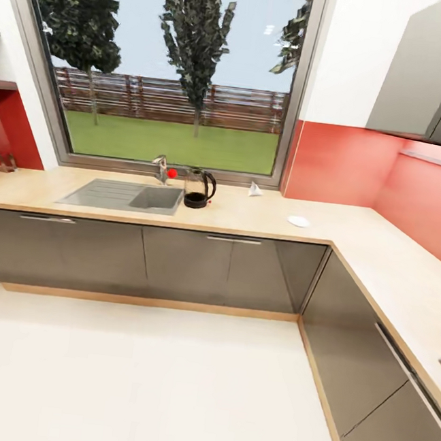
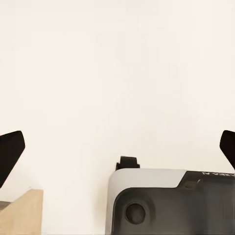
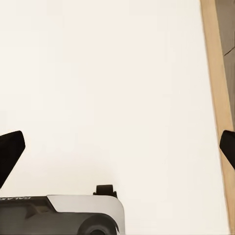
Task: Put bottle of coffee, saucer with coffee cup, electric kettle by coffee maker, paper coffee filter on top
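Two runs of light wood-tone kitchen countertop [image 1: 357, 226] meet in a corner at the right of the head view, over glossy dark grey cabinets [image 1: 174, 263] with slim bar handles. Set into the worktop left of centre is a grey rectangular sink [image 1: 156, 199] with a ribbed drainboard; nothing can be made out in its basin. A chrome tap [image 1: 161, 168] with a small red knob rises behind it. Just right of the sink stands the electric kettle [image 1: 198, 188]: rounded clear glass body, black base, black lid and black loop handle, dark near the bottom. Further right, near the window sill, sits a small white folded shape [image 1: 255, 189], too small to name. Nearer the counter's front edge lies the saucer [image 1: 298, 221], flat, round and white. Behind the counter a large window [image 1: 176, 71] shows trees, fence and lawn; red backsplash [image 1: 343, 166] fills the right side.

In the left wrist view the left gripper [image 2: 117, 147] has its black fingertips [image 2: 11, 149] spread to the two frame edges, wide apart with nothing between, over pale cream floor [image 2: 117, 63]; the robot's grey-and-black base [image 2: 171, 200] sits at the lower middle.

In the right wrist view the right gripper [image 3: 117, 149] is likewise spread wide and empty over the same floor, with a wooden plinth strip [image 3: 215, 98] along the right edge.
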### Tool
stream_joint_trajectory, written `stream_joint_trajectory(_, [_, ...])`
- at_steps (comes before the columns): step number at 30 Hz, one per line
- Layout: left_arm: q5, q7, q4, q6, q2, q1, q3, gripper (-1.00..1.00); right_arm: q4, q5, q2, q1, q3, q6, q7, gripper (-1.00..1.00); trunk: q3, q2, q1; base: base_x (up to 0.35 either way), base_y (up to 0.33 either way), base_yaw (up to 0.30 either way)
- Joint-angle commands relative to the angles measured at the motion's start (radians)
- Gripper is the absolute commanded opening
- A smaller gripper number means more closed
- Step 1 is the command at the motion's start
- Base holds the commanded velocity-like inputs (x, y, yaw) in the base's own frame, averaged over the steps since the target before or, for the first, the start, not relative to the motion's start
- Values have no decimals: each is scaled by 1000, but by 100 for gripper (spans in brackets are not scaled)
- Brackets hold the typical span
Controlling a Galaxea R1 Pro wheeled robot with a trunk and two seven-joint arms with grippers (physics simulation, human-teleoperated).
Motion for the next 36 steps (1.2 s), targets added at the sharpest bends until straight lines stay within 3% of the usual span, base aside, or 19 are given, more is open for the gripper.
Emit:
stream_joint_trajectory(1, [6,0,1,-3,0,-1,0,100,0,1,0,0,-1,-2,-1,100,0,-2,1,289,219,0])
stream_joint_trajectory(7, [6,-1,1,-4,0,-1,-1,100,0,1,0,-1,-1,-2,-1,100,9,-2,1,233,166,0])
stream_joint_trajectory(23, [6,0,2,-52,0,-1,-1,100,0,1,0,0,-1,-2,-1,100,34,-2,1,31,19,0])
stream_joint_trajectory(36, [6,0,2,-52,0,-1,-1,100,-1,1,0,0,-1,-2,-1,100,54,-2,1,275,171,0])
